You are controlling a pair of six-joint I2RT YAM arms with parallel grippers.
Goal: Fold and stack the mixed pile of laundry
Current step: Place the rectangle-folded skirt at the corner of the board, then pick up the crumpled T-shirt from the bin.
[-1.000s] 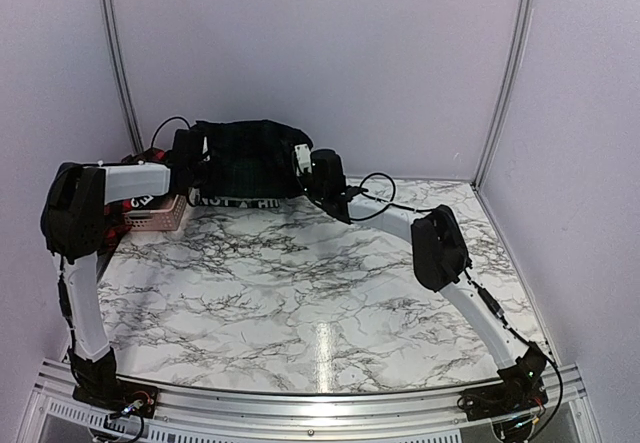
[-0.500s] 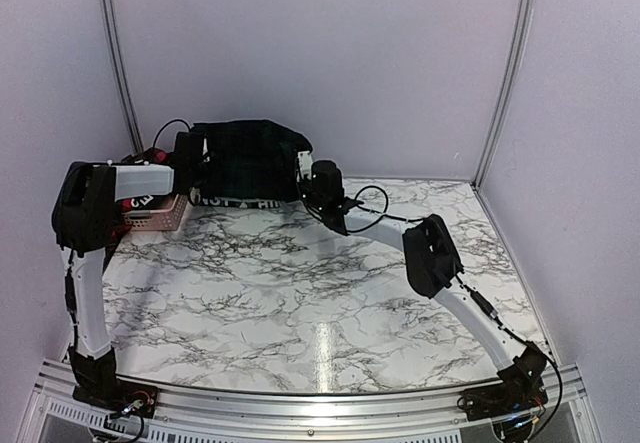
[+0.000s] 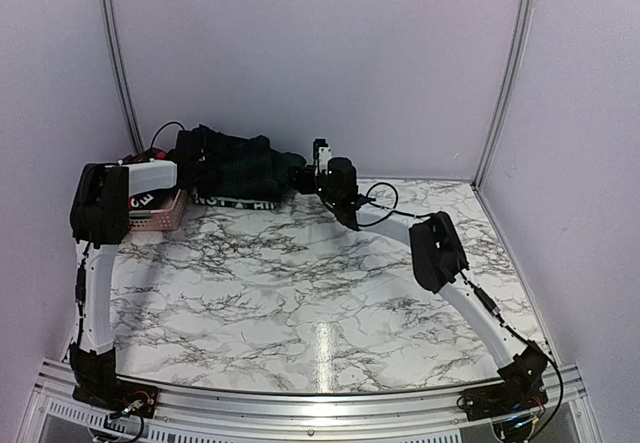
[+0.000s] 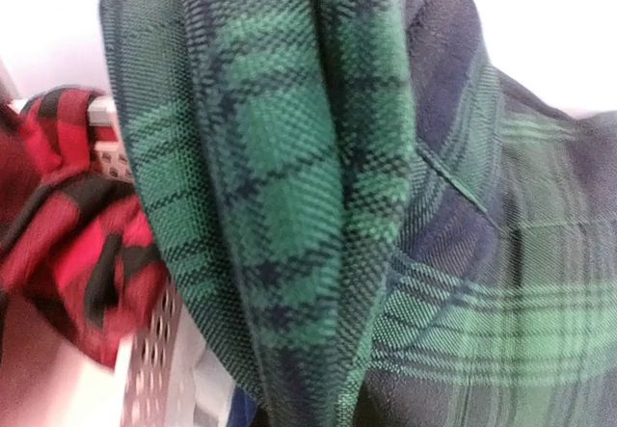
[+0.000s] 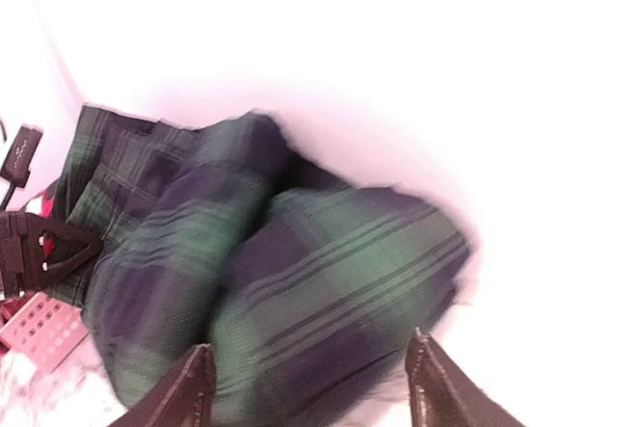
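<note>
Mixed laundry pile (image 3: 232, 175) heaped at the far left of the marbled surface (image 3: 300, 293), close against the far wall and partly over a pink perforated basket (image 3: 160, 213). Topmost, a dark green plaid piece (image 3: 240, 161), bunched, raised at its left end and sagging toward the right. Under its near edge, a navy piece (image 3: 235, 202) with a white lettered band turned toward the near side. Farther left, a red-and-black checked shirt (image 4: 58, 225), crumpled and draped over the basket rim, just beside a hanging plaid fold in the left wrist view.

Left pincer (image 3: 192, 158) buried in the left end of the plaid, above the basket. Pressed together on a fold of that cloth, with its tips hidden by the fabric filling the left wrist view.

Right pincer (image 5: 310, 388) at the right end of the plaid, spread wide. Both dark fingers (image 5: 198, 393) visible at the bottom of the right wrist view, a rounded plaid bulge between and beyond them. Too blurred there to tell whether the cloth touches either one.

Right arm stretched from the near right corner toward the far middle, a black cable (image 3: 378, 195) looping beside its wrist. Left arm upright along the left edge, bent at the top toward the pile.
</note>
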